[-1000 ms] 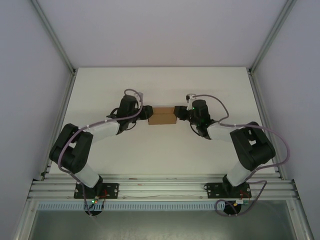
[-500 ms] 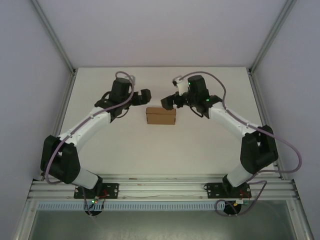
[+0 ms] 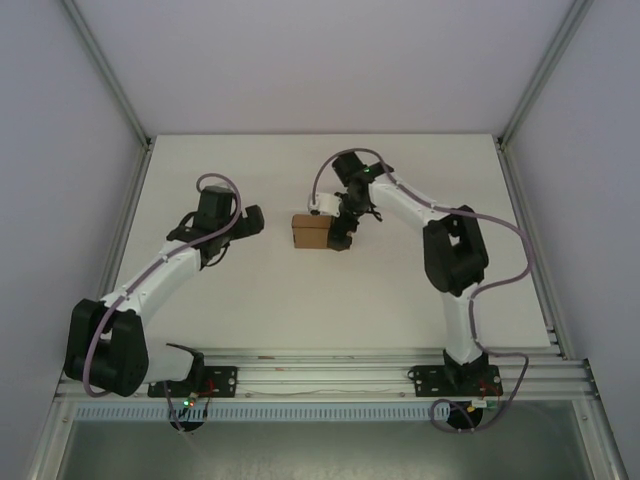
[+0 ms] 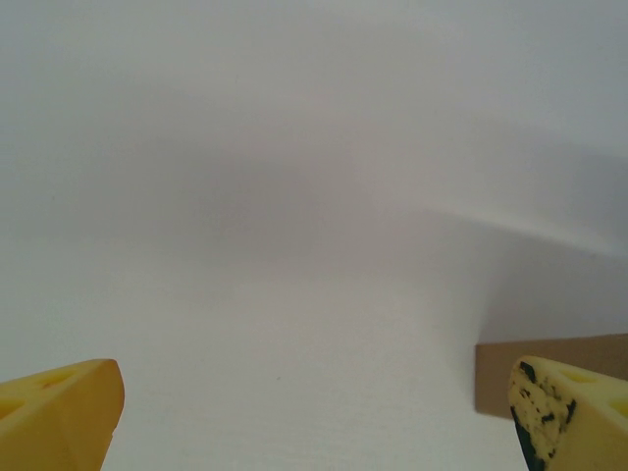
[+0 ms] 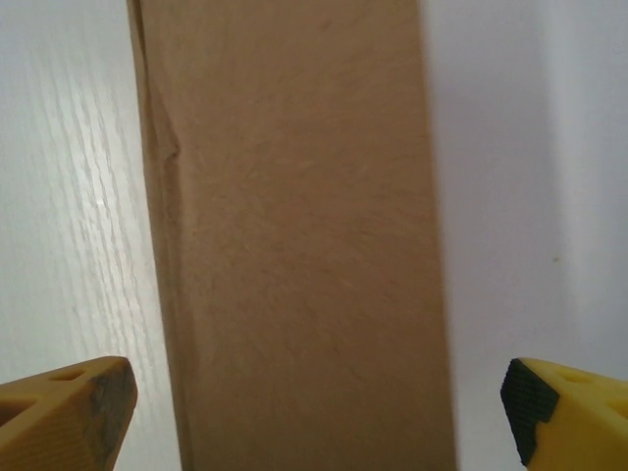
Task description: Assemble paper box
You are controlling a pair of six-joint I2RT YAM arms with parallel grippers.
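Observation:
The paper box (image 3: 308, 232) is a small folded brown rectangular box lying flat on the white table, a little behind its middle. My right gripper (image 3: 340, 236) hangs over the box's right end. In the right wrist view the box (image 5: 294, 245) runs lengthwise between the yellow fingertips (image 5: 64, 417), with table showing on both sides, and the right gripper (image 5: 314, 417) is open. My left gripper (image 3: 250, 222) stands open to the left of the box, apart from it. In the left wrist view the left gripper (image 4: 314, 422) holds nothing, and a corner of the box (image 4: 530, 363) shows beside the right fingertip (image 4: 569, 417).
The white table (image 3: 250, 300) is closed in by white walls with metal corner posts (image 3: 105, 85). An aluminium rail (image 3: 320, 375) with both arm bases runs along the near edge.
Both grippers opened and left the box's ends. The left arm drew back to the left. The right arm swung round and now hovers over the box's right end.

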